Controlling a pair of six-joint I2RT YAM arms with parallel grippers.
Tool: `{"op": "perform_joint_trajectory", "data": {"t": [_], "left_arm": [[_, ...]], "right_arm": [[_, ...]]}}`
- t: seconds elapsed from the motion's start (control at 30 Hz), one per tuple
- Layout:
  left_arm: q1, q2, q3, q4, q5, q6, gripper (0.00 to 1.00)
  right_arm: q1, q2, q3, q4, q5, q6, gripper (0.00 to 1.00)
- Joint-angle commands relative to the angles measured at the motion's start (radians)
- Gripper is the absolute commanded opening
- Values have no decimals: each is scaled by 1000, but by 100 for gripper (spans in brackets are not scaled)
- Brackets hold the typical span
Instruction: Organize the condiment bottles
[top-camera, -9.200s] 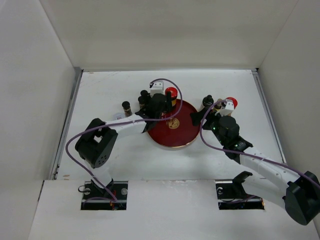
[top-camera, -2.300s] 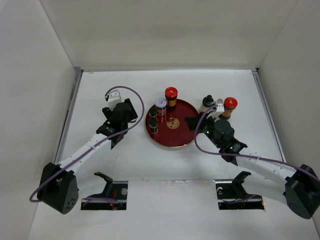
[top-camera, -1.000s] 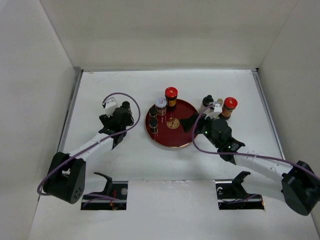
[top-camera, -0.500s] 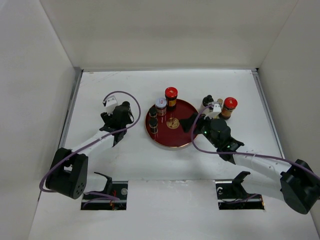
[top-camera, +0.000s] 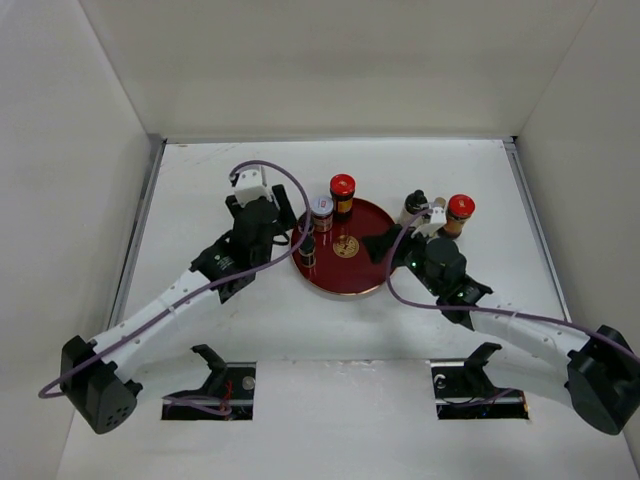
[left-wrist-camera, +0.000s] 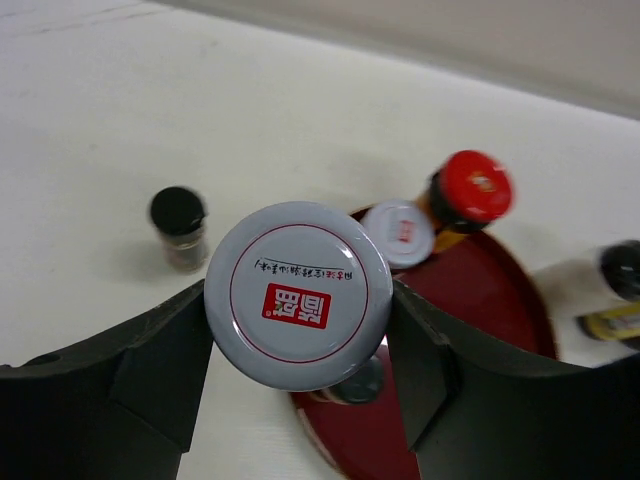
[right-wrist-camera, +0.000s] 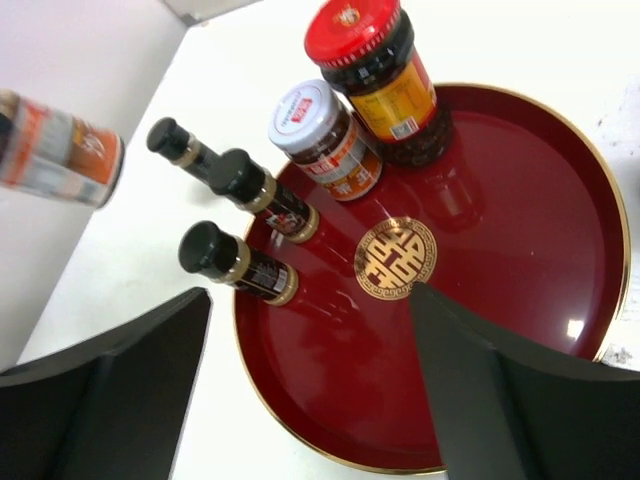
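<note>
Top external view: left arm runs from its base at lower left diagonally up to the left rim of the tray. The left gripper is clamped on a silver-lidded jar by the lid's sides, and the jar is held up off the table, over the tray's left edge. Right arm reaches in from lower right. The right gripper hangs over the tray's right side, jaws spread wide with nothing between them. Held jar: round grey-white lid with a red logo and a thin red ring, orange label on the body. Count is 9. Two silver-lidded: the held one, and a second silver-lidded jar on the tray. Two red-capped: a red-capped jar at the tray's far edge, and another red-capped jar on the table right of the tray. Four black-capped bottles: two on the tray's left side, a loose bottle on the table left of the tray, and a right-side bottle beside the outer red-capped one. One tan-capped: a small bottle between those last two.
</note>
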Motion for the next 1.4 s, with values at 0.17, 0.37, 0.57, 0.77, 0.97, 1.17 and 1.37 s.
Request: {"op": "perform_joint_trajectory", "data": {"t": [0.17, 0.37, 0.57, 0.77, 0.97, 1.17, 1.37], "left_arm": [[-140, 165, 198, 200, 51, 28, 30], [-176, 351, 253, 279, 101, 26, 30], [-180, 516, 293, 364, 140, 59, 30], [-162, 638, 305, 433, 145, 66, 31], [-143, 701, 296, 471, 148, 57, 37], [-140, 718, 285, 474, 148, 51, 48], [-153, 681, 281, 470, 150, 59, 67]], "right_arm": [[-72, -137, -43, 24, 117, 42, 40], [-188, -201, -78, -36, 135, 120, 42], [-188, -187, -77, -33, 125, 125, 55], [-198, -203, -86, -31, 128, 126, 60], [-204, -207, -87, -31, 136, 126, 66], [-213, -214, -91, -34, 138, 129, 74], [-213, -212, -91, -34, 138, 129, 80]]}}
